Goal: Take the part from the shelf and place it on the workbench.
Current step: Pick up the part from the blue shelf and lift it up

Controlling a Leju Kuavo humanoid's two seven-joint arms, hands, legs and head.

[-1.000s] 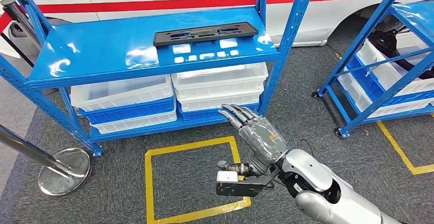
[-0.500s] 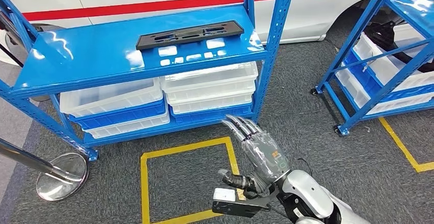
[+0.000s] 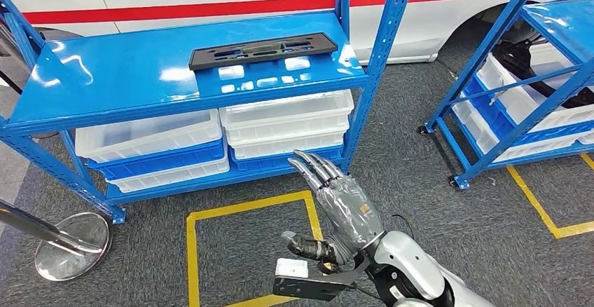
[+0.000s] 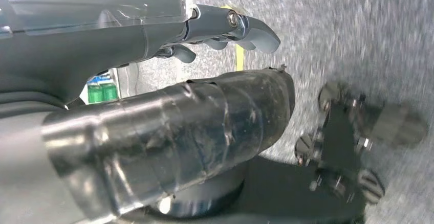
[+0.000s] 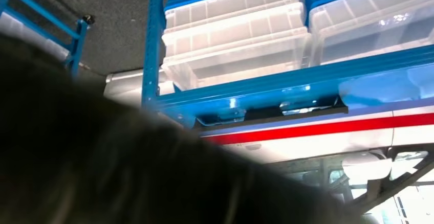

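A long black part [image 3: 263, 50] with several cut-outs lies flat near the back of the blue shelf's top board [image 3: 126, 76]. My right hand [image 3: 340, 205] is raised in front of the shelf's lower right corner, well short of the part, fingers stretched forward and holding nothing. In the right wrist view the part [image 5: 286, 112] shows as a dark strip on the shelf edge, and a dark blur hides much of that picture. My left hand [image 4: 153, 81] hangs over grey carpet, thumb and fingers apart, with nothing in it.
White and blue bins [image 3: 287, 121] are stacked under the top board. A second blue shelf [image 3: 518, 76] stands to the right. A chrome post base [image 3: 70, 247] sits at the left by a yellow floor square [image 3: 245, 205]. A white vehicle [image 3: 210, 2] is behind.
The whole picture has shifted, so the camera has moved. My right hand stays raised and empty, now a little lower and further left in the picture.
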